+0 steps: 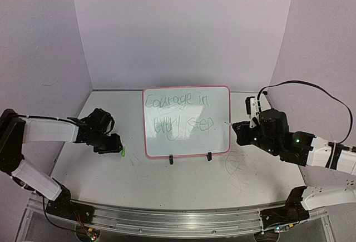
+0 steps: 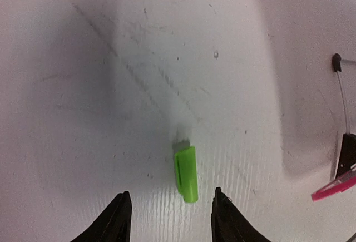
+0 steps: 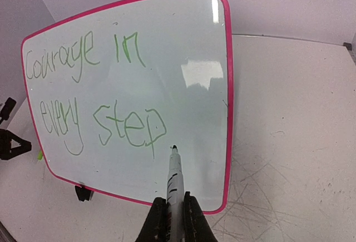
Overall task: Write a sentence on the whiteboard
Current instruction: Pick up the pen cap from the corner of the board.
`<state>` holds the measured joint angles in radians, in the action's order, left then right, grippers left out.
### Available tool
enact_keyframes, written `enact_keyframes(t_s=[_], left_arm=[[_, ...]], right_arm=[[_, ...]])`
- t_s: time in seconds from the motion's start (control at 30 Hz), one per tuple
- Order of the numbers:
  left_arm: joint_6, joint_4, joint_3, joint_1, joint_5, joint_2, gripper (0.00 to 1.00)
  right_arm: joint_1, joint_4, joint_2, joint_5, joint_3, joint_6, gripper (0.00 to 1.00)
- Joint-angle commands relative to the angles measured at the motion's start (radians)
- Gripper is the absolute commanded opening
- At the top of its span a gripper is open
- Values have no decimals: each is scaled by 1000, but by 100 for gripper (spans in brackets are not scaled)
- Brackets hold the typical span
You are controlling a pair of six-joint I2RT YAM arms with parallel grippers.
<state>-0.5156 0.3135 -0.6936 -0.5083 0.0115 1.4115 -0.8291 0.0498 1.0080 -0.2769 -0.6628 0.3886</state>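
The top camera looks down from the near edge over the table [image 1: 167, 181]. The right wrist closely faces the whiteboard [image 3: 189, 42]; the left wrist, seemingly low, catches its corner.

whiteboard [image 1: 216, 143] upright at centre, green cap [image 1: 123, 152] left, room in front

marker [image 3: 173, 169] lower barrel hidden inside right pincer [image 3: 175, 202]; whiteboard [image 2: 334, 188] cut off at edge.
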Motion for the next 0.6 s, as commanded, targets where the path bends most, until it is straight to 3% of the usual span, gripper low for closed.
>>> enact_keyframes(t_s=[0.0,0.2,0.37,0.43,0.57], left_arm=[[42,32,-160,8,18,163,46],[50,31,-209,-15,-8,277,40],[7,37,-155,-58,4,263,38],[2,37,-141,-66,36,273,33],[-14,38,-140,-70,116,226,11]], right_arm=[[4,-40,-14,18,-42,-16,0],[3,-40,-76,13,0,21,0],[2,-36,-87,11,7,20,0],[2,-36,-76,15,2,15,0],[3,-36,-29,51,-43,-12,0]])
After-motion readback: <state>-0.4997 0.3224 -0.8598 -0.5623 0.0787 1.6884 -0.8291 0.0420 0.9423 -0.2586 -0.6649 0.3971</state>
